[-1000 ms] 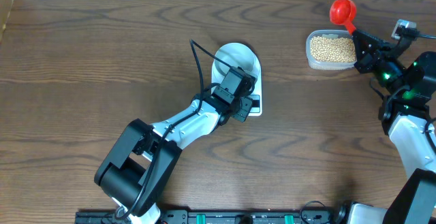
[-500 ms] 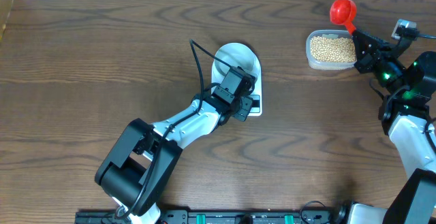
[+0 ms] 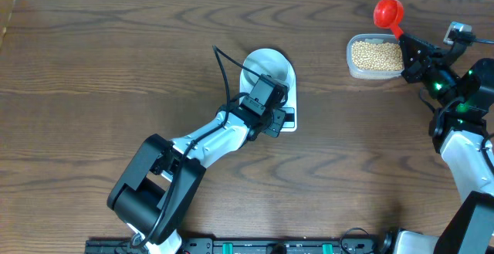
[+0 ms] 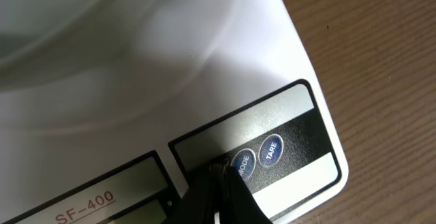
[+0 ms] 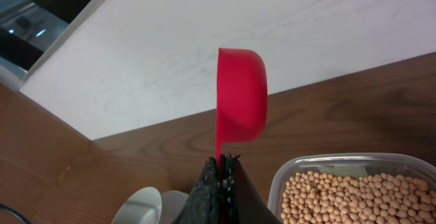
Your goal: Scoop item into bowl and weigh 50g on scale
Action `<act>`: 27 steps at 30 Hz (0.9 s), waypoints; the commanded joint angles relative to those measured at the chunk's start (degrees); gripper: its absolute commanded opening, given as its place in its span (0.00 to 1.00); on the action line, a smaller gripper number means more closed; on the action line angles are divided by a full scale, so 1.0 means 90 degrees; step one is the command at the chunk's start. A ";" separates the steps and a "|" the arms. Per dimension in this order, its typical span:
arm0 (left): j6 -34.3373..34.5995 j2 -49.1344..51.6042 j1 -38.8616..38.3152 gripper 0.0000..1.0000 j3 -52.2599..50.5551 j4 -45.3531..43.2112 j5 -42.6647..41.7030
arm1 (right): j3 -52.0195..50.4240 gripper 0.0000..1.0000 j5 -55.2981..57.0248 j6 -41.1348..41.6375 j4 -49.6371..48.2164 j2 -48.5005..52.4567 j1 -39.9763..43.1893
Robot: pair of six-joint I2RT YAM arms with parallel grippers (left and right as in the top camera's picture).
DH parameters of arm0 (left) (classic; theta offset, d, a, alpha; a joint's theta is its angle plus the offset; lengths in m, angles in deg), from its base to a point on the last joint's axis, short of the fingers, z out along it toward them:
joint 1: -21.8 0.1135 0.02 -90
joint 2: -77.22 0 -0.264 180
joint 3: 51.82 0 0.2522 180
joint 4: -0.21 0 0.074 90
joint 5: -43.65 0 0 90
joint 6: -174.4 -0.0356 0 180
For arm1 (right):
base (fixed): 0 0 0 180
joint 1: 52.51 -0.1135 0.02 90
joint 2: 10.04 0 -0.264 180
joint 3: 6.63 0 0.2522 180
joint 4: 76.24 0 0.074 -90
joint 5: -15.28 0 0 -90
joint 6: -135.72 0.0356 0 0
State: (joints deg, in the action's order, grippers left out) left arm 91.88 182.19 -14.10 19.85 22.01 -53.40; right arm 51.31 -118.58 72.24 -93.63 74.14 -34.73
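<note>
Scale (image 3: 289,124) lies on the table (image 3: 116,53) with the pale bowl (image 3: 267,62) on it. The left gripper (image 4: 219,171), fingers pressed together, has its tips at the edge of the scale's MODE button (image 4: 242,161). Far right, the clear tub (image 3: 350,59) holds the beans (image 3: 376,55). The right gripper (image 5: 221,161) clamps the handle of the red scoop (image 5: 242,94), which is seemingly empty.

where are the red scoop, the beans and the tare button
red scoop (image 5: 242,94) right wrist view, middle of its cup
beans (image 3: 376,55) overhead view, middle of the pile
tare button (image 4: 272,149) left wrist view, its centre
</note>
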 commanded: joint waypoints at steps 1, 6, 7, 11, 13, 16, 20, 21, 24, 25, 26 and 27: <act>0.0024 0.0102 0.0046 0.07 0.0002 0.0170 -0.0049 | 0.0102 0.01 0.0046 -0.0075 -0.0010 -0.0114 -0.0029; 0.0007 -0.0529 0.0046 0.07 0.0005 0.0355 -0.0049 | 0.0102 0.01 0.0049 -0.0075 -0.0012 -0.0114 -0.0029; 0.0007 -0.0865 0.0046 0.07 0.0005 0.0444 -0.0049 | 0.0102 0.01 0.0046 -0.0075 -0.0012 -0.0114 -0.0029; 0.0036 -0.1630 0.0046 0.07 0.0005 0.0627 -0.0049 | 0.0102 0.01 0.0051 -0.0075 -0.0015 -0.0114 -0.0029; 0.0102 -0.1960 0.0049 0.07 0.0005 0.0641 -0.0046 | 0.0102 0.01 0.0051 -0.0078 -0.0017 -0.0114 -0.0029; 0.0391 -0.2329 0.0058 0.07 0.0005 0.0709 -0.0046 | 0.0102 0.01 0.0053 -0.0078 -0.0017 -0.0114 -0.0029; 0.0503 -0.2572 0.0211 0.07 0.0005 0.0767 -0.0015 | 0.0102 0.01 0.0056 -0.0075 -0.0017 -0.0114 -0.0029; 0.0597 -0.2582 0.0321 0.07 0.0005 0.0765 0.0056 | 0.0102 0.01 0.0083 -0.0075 -0.0017 -0.0114 -0.0029; 0.0614 -0.2579 0.0743 0.07 0.0005 0.0760 0.0056 | 0.0102 0.01 0.0177 -0.0073 -0.0017 -0.0114 -0.0029; 0.0614 -0.2579 0.0903 0.07 0.0005 0.0746 0.0056 | 0.0102 0.01 0.0197 -0.0073 -0.0017 -0.0114 -0.0029; 0.0614 -0.2579 0.1158 0.07 0.0005 0.0716 0.0053 | 0.0102 0.01 0.0199 -0.0073 -0.0017 -0.0114 -0.0029; 0.0614 -0.2579 0.1307 0.07 0.0005 0.0692 0.0053 | 0.0102 0.01 0.0204 -0.0075 -0.0017 -0.0114 -0.0029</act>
State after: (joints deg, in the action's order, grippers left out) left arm 96.50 159.30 -6.69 19.67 28.56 -53.51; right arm 51.31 -117.83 72.24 -93.63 74.14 -34.73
